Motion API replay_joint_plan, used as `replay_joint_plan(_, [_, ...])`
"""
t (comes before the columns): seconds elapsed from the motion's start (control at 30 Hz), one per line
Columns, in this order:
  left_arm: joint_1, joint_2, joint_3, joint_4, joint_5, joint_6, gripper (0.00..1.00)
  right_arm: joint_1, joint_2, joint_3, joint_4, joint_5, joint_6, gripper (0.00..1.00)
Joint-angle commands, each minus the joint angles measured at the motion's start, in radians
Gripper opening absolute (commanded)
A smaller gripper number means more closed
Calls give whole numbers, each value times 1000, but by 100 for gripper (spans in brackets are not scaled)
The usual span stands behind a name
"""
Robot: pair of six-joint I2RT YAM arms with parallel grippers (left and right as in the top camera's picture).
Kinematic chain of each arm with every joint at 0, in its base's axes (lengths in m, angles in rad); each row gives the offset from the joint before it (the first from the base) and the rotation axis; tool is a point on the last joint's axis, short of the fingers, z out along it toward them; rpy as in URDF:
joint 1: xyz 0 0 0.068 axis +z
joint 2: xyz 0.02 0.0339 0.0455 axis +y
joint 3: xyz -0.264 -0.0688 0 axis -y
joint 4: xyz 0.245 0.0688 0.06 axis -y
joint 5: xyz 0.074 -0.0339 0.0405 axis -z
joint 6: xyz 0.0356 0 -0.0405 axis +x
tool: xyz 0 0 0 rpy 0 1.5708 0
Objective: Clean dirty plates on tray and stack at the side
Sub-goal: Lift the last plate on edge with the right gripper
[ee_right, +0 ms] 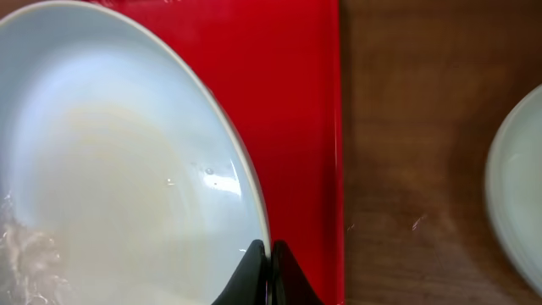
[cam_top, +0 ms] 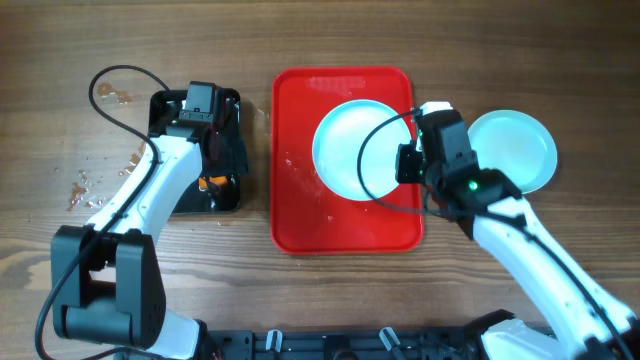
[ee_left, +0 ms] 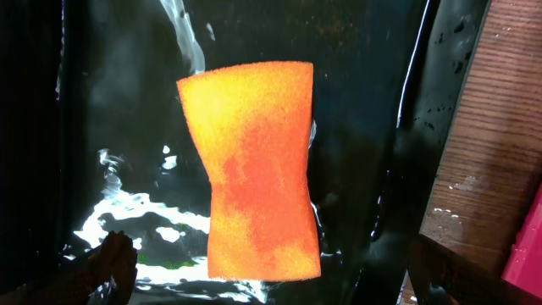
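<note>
A pale blue plate is held up above the red tray. My right gripper is at its right rim. In the right wrist view the fingers are shut on the rim of that wet plate over the tray. Another plate rests on the table right of the tray and shows in the right wrist view. My left gripper hangs over the black tray. Its fingers are open, one either side of the orange sponge, which lies in the wet black tray.
Water drops spot the wooden table left of the black tray. A black cable loops over the plate above the red tray. Water film lies on the red tray's left half.
</note>
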Motion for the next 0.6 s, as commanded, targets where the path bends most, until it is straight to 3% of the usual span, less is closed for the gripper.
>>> replay_joint_plan(0.0, [5,0,-4,0,-12,-13,100,102,-63,2,-5,285,-138,4])
replay_joint_plan(0.33, [5,0,-4,0,-13,-13,100,381,-65,2,6,914,-319,4])
replay_joint_plan(0.57, [5,0,-4,0,-12,-13,100,511,-65,2,118,1107,-495,4])
